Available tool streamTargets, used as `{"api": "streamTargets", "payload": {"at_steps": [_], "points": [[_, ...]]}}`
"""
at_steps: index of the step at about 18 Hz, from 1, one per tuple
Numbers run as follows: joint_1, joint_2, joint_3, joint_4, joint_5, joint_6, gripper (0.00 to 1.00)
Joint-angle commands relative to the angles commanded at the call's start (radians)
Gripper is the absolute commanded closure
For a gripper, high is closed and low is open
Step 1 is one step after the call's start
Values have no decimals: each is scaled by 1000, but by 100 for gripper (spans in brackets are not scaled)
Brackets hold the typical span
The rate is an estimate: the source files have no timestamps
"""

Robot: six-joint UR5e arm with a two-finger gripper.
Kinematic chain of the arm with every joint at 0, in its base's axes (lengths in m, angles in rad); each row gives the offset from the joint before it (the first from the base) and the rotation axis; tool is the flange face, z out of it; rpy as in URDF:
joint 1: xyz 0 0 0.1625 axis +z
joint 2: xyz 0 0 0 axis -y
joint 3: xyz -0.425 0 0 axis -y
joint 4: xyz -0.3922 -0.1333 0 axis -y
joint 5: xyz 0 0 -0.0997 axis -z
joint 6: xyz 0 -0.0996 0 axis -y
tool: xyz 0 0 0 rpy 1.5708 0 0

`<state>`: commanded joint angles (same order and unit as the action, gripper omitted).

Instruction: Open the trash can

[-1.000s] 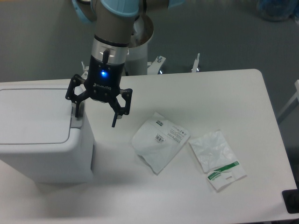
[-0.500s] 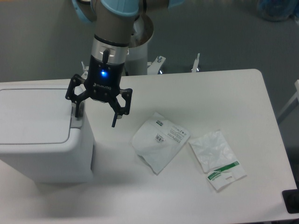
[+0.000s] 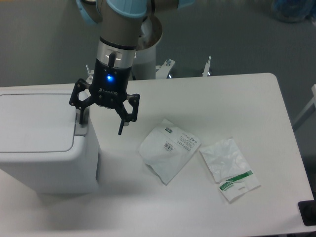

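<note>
Large white boxy plastic trash can (image 3: 44,148) with flat lid shut, black two-finger gripper (image 3: 101,123) fingers apart over its right edge, two flat white plastic packets (image 3: 169,149) with unreadable printed labels on white bench (image 3: 237,98)

White trash can (image 3: 39,143), black tool (image 3: 101,121)

Grey arm (image 3: 121,22), pale-blue joint caps, silver wrist ring, black fingers (image 3: 121,127), blue light.

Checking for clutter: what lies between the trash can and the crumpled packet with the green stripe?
In the camera view, one flat white packet lies between the trash can and the crumpled packet.
</note>
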<state>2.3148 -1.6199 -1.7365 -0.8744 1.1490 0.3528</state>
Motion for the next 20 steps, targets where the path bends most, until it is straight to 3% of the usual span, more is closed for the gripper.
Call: {"api": "streamTargets", "payload": {"at_steps": [7, 15, 20], "points": [[2, 2, 3, -3, 0, -2, 0], [5, 44, 25, 5, -6, -6, 0], [61, 67, 37, -2, 5, 0, 0]]}}
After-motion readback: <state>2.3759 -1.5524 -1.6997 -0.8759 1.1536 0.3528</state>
